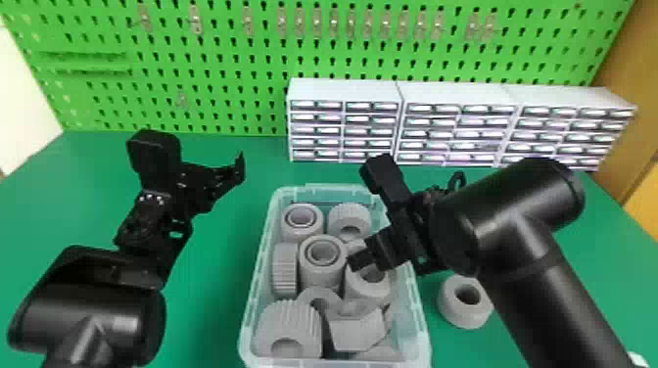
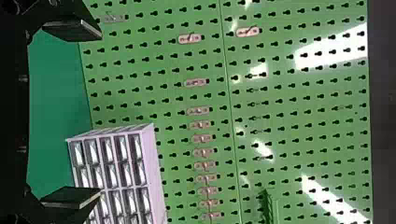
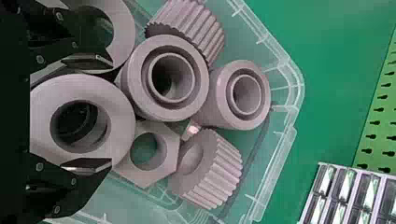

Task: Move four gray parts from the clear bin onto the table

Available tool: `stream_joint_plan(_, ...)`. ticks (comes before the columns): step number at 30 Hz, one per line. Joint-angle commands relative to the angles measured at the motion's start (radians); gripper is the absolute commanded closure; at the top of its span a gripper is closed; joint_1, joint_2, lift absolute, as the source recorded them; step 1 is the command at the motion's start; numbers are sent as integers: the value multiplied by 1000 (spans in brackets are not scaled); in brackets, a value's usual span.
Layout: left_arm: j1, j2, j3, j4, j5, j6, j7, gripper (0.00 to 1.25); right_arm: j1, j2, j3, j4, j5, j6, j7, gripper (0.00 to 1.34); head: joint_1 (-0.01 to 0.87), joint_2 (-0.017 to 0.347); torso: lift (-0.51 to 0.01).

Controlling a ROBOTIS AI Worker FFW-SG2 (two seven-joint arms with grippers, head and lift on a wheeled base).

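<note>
A green pegboard (image 1: 235, 56) rises behind the green table (image 1: 215, 284), keyhole slots and small metal hooks (image 1: 246, 20) across it, with white glare (image 2: 327, 49) on its face in the left wrist view. White drawer cabinets (image 1: 342, 91) stand side by side before it, a pale wall (image 1: 22, 98) at left, a brown panel (image 1: 629, 73) at right

Workshop-style bench | green pegboard (image 1: 230, 58) with hooks (image 1: 352, 23) | small-drawer cabinets (image 1: 342, 90)
</note>
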Motion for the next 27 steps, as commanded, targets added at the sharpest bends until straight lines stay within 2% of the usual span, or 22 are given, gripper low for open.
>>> stream_joint_plan(1,-2,2,-1,0,3,0,0,113,0,-2,0,2,0,0,0,515,678,34,-50)
stream_joint_plan(12,-2,2,0,0,8,0,0,113,-7,-1,-3,19,21,-35,0,515,678,34,-50)
stream_joint_plan(21,-7,2,-4,2,8,0,0,113,-56,12,34,123,25,-136,0,515,678,34,-50)
stream_joint_plan(27,-7,2,-4,2,10,0,0,113,-86,12,75,210,-9,-222,0,515,678,34,-50)
